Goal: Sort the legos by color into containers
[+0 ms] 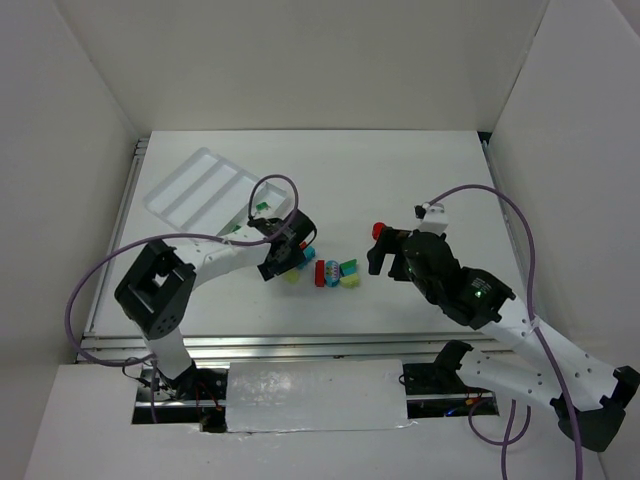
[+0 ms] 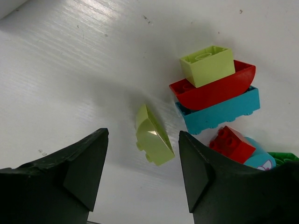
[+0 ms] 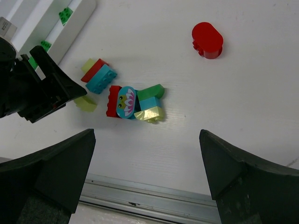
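Observation:
My left gripper is open, low over the table, and a pale yellow wedge lego lies on its side between the fingertips, touching neither. Just past it is a stack of a yellow-green, a red curved and a teal lego. In the top view the left gripper is at the left end of the lego cluster. My right gripper is open and empty, above bare table near the cluster. A red round lego lies apart. The white tray holds green legos.
The tray's near corner is close behind the left gripper. A metal rail runs along the table's near edge. White walls enclose the table on three sides. The right arm's cable loops over the right half.

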Motion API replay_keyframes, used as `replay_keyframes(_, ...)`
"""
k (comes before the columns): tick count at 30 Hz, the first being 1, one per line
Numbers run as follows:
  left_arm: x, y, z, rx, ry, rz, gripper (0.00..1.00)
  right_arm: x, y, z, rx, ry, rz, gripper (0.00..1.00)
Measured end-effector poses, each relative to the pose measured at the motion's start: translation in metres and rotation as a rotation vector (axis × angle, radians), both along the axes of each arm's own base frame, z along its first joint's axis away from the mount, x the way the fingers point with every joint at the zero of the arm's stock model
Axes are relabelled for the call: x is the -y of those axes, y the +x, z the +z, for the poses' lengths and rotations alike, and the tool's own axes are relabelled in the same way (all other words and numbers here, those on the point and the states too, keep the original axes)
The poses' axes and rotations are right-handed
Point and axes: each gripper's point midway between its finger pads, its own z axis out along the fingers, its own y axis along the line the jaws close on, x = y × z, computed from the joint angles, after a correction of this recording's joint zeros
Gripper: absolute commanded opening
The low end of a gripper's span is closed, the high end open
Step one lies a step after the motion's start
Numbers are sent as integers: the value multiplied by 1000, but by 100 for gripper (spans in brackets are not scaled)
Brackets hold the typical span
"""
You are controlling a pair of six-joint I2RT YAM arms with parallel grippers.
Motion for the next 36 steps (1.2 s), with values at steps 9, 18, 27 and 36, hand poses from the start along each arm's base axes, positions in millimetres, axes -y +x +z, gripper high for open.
replay_keyframes(9,1,-2,-24,-42,21,9,55,0,-1,-8,-8,-22,19,100)
replay_keyframes(18,-2,-4,-26,-36,15,31,0,-2,-2,-10,-12,-22,29,100)
replay_keyframes(27,-54,10,67,163,0,124,0,-5,-2,-8,-9,-13,41,100)
replay_keyframes(36,-201,91,126,279,54,459,0,-9,-3,-11,-18,-17,65,100)
